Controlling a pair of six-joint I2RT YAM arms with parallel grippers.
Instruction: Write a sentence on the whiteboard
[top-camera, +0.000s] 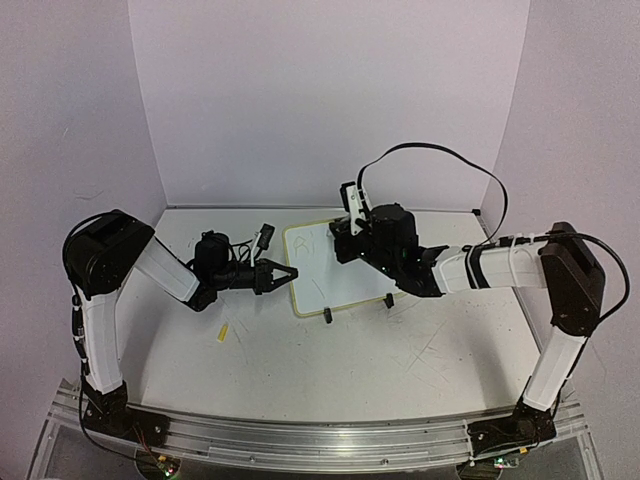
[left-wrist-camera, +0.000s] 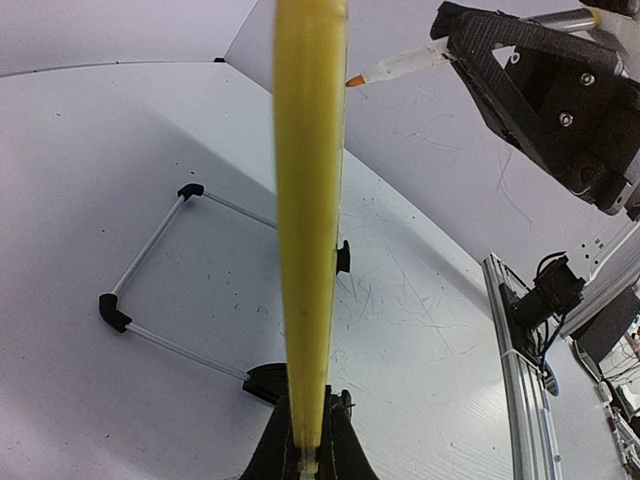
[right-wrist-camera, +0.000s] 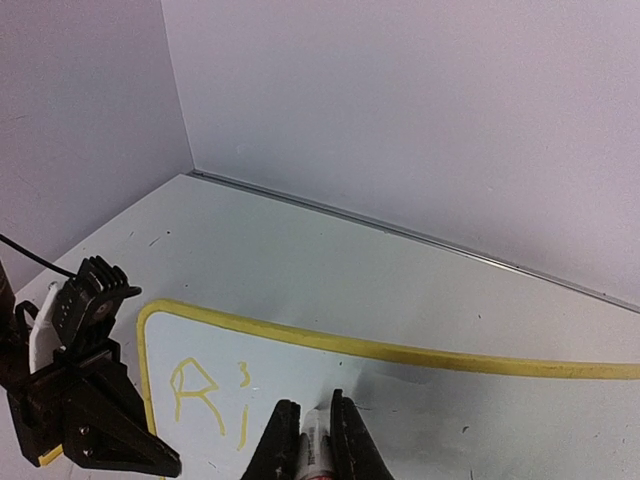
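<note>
The whiteboard (top-camera: 335, 285) stands tilted mid-table, white with a pale yellow rim and two black clip feet (top-camera: 327, 316) at its near edge. Yellow letters "Ri" (right-wrist-camera: 205, 400) are written near its far left corner. My left gripper (top-camera: 290, 272) is shut on the board's left rim, which runs up the middle of the left wrist view (left-wrist-camera: 310, 200). My right gripper (top-camera: 341, 240) is over the board's far part, shut on a white marker (right-wrist-camera: 318, 448) whose tip points at the board surface (right-wrist-camera: 480, 420). The marker's orange tip also shows in the left wrist view (left-wrist-camera: 353, 80).
A small yellow piece (top-camera: 222, 333) lies on the table left of the board. A thin wire frame with black corners (left-wrist-camera: 113, 312) shows left of the rim. White walls close the back and sides. The aluminium rail (top-camera: 320, 438) runs along the near edge.
</note>
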